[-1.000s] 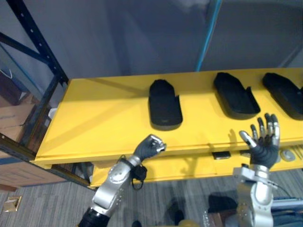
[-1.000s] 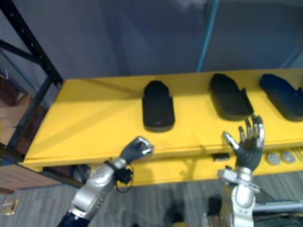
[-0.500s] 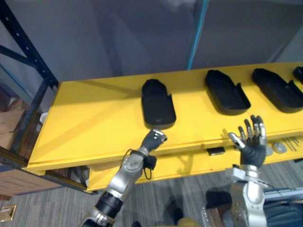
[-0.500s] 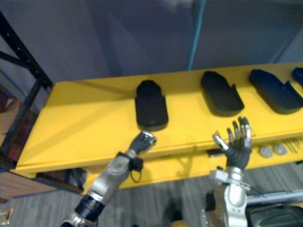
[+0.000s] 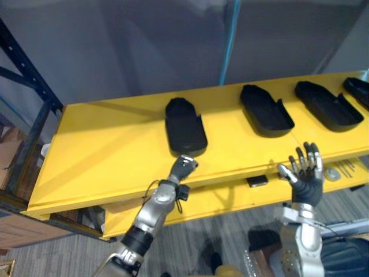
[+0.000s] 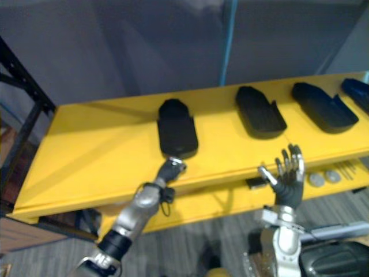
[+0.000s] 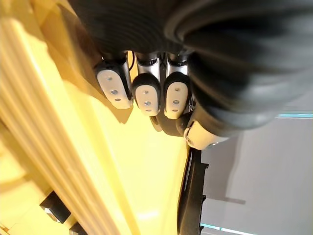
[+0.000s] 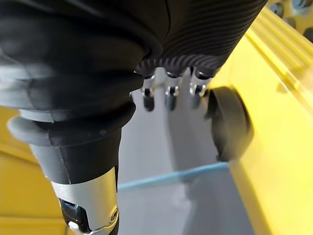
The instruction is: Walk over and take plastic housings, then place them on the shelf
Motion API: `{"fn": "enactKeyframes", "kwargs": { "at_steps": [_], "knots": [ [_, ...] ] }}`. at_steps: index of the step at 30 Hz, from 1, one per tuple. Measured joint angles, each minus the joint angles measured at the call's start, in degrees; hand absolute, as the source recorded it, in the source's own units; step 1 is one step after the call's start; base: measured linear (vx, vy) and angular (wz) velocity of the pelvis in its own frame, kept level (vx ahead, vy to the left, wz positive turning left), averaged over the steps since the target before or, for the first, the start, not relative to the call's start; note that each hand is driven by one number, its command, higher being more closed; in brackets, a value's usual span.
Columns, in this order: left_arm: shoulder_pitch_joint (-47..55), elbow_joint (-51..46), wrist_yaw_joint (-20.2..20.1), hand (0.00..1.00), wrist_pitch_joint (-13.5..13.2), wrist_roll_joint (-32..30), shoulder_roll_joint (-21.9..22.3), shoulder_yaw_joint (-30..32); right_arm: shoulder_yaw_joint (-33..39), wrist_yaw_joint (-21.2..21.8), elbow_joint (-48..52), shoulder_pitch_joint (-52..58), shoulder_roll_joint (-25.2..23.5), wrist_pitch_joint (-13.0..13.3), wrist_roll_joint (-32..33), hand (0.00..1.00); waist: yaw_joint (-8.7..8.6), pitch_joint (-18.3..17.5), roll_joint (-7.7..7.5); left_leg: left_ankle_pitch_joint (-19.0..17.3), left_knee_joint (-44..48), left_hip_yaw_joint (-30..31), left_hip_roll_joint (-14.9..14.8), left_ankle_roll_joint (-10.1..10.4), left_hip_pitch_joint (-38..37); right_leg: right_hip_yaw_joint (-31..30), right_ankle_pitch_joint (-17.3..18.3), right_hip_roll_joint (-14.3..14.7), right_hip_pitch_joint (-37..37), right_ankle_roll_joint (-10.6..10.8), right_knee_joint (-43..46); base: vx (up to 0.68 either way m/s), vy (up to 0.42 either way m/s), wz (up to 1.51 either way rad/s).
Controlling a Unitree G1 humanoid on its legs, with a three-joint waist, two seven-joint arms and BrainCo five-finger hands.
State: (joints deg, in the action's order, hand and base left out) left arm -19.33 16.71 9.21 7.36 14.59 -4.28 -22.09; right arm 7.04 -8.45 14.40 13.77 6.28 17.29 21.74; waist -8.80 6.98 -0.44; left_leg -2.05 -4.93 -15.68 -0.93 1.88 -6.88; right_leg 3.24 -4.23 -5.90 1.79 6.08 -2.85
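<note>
Four black plastic housings (image 5: pixel 266 109) lie in a row on top of the yellow shelf (image 5: pixel 104 150), each apart from the next; the one furthest right is only partly seen. Left hand (image 5: pixel 183 167) is at the shelf's front edge, just beside the near end of the leftmost housing (image 5: pixel 185 127), fingers curled into a fist, holding nothing. Right hand (image 5: pixel 302 173) is raised before the front edge, fingers spread and straight, empty. Two round silver discs (image 6: pixel 316 180) lie on the lower level.
</note>
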Motion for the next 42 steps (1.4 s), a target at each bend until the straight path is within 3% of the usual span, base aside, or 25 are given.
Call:
{"fn": "enactKeyframes", "kwargs": {
  "at_steps": [9, 23, 42],
  "knots": [
    [-1.07, 2.48, 1.31, 1.00, -1.60, 0.01, 0.07, 1.04, 0.11, 0.33, -2.09, 0.33, 0.00, 0.31, 0.02, 0.00, -1.16, 0.09, -0.40, -0.03, -0.06, 0.04, 0.00, -0.04, -0.09, -0.35, -0.07, 0.00, -0.18, -0.10, 0.19, 0.00, 0.001, -0.01],
    [-2.78, 5.24, 2.40, 1.00, -2.38, 0.06, 0.03, 1.15, 0.04, 0.91, -2.65, 0.68, 0.00, 0.32, 0.09, 0.00, -1.49, -0.24, -1.45, 0.01, -0.07, 0.00, 0.01, -0.04, -0.13, -0.47, -0.12, 0.02, -0.27, -0.27, 0.26, 0.00, 0.000, 0.00],
    [-4.18, 6.83, 10.65, 1.00, -4.42, 0.03, 0.33, 1.07, -2.85, -1.55, -3.90, 0.70, -0.82, 0.36, 0.64, 0.00, -1.67, 0.29, -3.17, 0.01, -0.12, 0.19, 0.04, -0.04, 0.16, -0.51, 0.02, 0.05, -0.71, -0.58, 0.54, 0.00, 0.000, 0.00]
  ]
}}
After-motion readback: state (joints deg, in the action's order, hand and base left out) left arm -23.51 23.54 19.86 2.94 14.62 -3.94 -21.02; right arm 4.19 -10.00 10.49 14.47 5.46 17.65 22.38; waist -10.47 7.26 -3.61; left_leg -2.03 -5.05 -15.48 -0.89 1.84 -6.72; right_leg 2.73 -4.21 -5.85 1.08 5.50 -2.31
